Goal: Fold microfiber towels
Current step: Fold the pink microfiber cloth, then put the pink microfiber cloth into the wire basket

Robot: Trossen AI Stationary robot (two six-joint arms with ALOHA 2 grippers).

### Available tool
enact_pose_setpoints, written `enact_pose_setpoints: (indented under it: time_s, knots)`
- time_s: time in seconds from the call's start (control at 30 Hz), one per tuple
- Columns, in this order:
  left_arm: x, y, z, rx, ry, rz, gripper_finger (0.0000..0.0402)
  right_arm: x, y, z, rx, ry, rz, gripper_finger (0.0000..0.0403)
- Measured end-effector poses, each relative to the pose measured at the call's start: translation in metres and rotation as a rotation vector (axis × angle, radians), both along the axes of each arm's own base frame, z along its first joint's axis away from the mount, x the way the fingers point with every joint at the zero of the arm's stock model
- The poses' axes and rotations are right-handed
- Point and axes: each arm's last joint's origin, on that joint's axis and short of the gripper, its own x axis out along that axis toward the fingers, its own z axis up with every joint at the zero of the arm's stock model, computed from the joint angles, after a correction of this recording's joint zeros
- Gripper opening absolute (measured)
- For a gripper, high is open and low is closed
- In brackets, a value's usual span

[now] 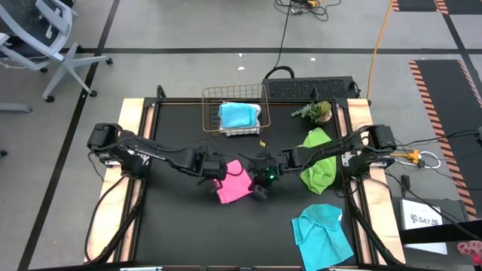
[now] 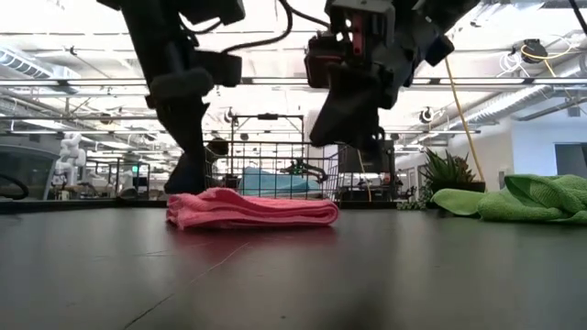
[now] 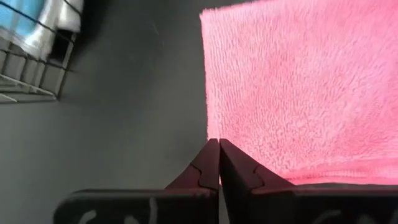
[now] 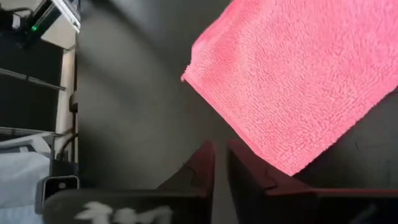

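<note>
Two grippers, mine, hang over the pink towel (image 1: 235,183) at mid-table, the left gripper (image 1: 214,172) at its left edge and the right gripper (image 1: 263,187) at its right. In the left wrist view my left fingers (image 3: 210,165) meet tip to tip just off the towel's edge, closed on nothing; in the right wrist view a narrow slit shows between the right ones, also empty, and the low view puts that gripper clear above the cloth. The towel lies flat in folded layers, so I judge this step is letting go: lift both straight up, no sideways drag, or the top layer slides. The green towel (image 1: 318,164) lies crumpled at the right edge, one blue towel (image 1: 324,233) toward the front right, another in the basket (image 1: 212,96). How many layers the pink stack has I cannot count, nor whether its far edges line up. A white-grey towel is visible under the blue one in the basket.
</note>
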Motion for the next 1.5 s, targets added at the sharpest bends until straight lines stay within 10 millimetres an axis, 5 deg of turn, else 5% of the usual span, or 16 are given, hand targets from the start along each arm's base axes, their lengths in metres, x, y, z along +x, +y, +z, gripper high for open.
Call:
enact_pose_setpoints:
  time_s: [0.33,0.57,0.87,1.5]
  knots:
    - [0.0,0.008,0.004,-0.069,-0.018,0.022,0.0007,0.008,-0.007,-0.03,0.085,0.119,-0.113,0.0157]
    - [0.001,0.021,0.004,-0.136,-0.014,0.058,0.0061,0.007,-0.017,-0.029,0.105,0.12,-0.117,0.0206]
    - [0.001,0.023,0.004,-0.14,-0.015,0.071,0.0117,0.007,-0.019,-0.033,0.099,0.14,-0.101,0.0217]
    - [0.001,0.028,0.004,-0.234,-0.018,0.115,0.012,-0.002,-0.032,-0.048,0.103,0.185,-0.137,0.0217]
